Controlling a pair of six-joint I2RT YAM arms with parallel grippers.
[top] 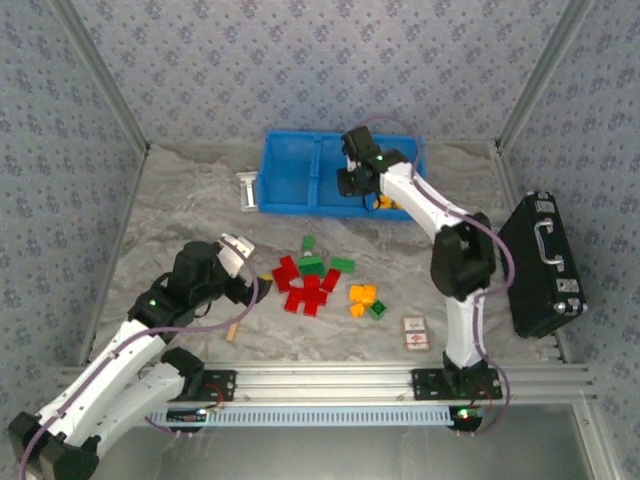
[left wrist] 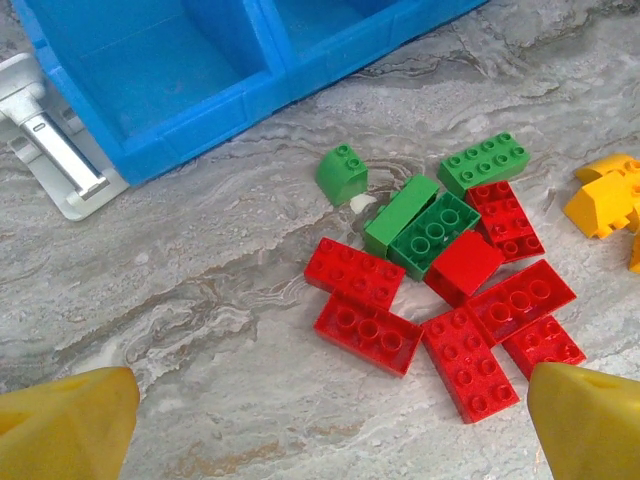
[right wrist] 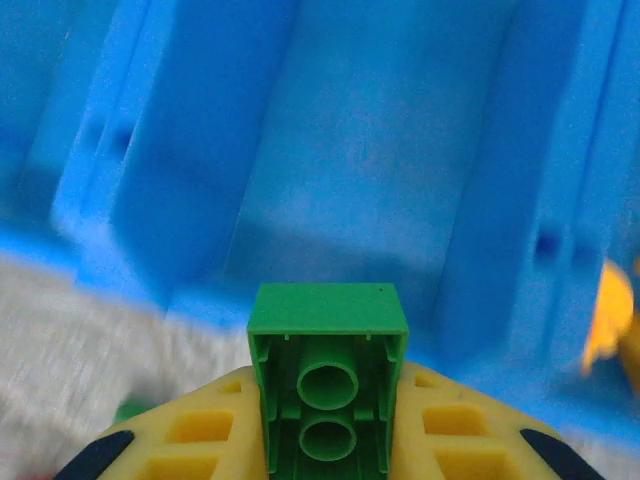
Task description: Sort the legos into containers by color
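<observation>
The right gripper (top: 357, 183) was clamped on a green lego (right wrist: 328, 370) over the far blue bin (top: 290, 185), while the left gripper (left wrist: 330, 420) stood open near the loose legos (left wrist: 367, 335) on the bench (top: 180, 210).

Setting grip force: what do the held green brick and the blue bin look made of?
Green brick: likely hard moulded plastic, smooth with slight sheen; hollow underside with round tubes. Blue bin: probably rigid plastic too; uniform colour, moulded dividing walls.

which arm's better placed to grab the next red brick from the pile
Left. The left end effector, open, hovers beside the red bricks; the right end effector is shut on a green brick at the blue bin.
</observation>
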